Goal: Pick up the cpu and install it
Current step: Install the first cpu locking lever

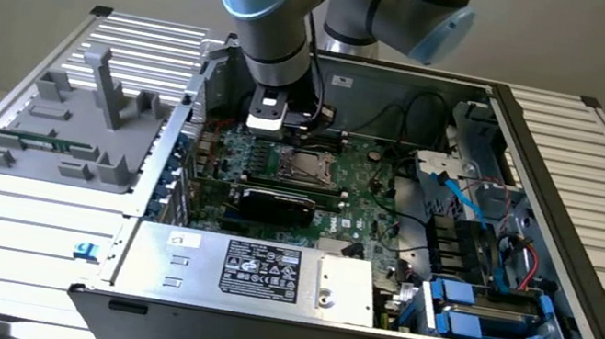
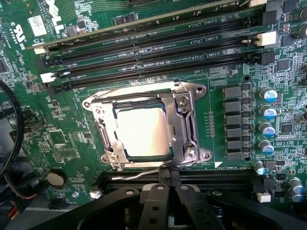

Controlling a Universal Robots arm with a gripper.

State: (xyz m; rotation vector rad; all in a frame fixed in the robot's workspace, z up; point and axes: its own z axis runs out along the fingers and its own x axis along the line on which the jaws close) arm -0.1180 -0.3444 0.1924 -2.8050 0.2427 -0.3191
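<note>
The cpu (image 2: pixel 144 132) lies flat in its socket on the green motherboard, silvery top up, and the metal socket frame (image 2: pixel 186 120) is closed around it. My gripper (image 2: pixel 168 175) is shut, and its black fingertips meet at the frame's edge. They sit at the end of a thin wire lever (image 2: pixel 139 174); I cannot tell whether they grip it. In the exterior view my gripper (image 1: pixel 287 133) hangs inside the open computer case, just above the socket holding the cpu (image 1: pixel 306 166).
Long black memory slots (image 2: pixel 158 38) run on one side of the socket, and more slots (image 2: pixel 211 178) run by my fingertips. Capacitors (image 2: pixel 268 112) stand nearby. A black card (image 1: pixel 278 203), the power supply (image 1: pixel 247 269) and blue cables (image 1: pixel 471 204) crowd the case. A grey fixture (image 1: pixel 73 129) sits on the exterior view's left.
</note>
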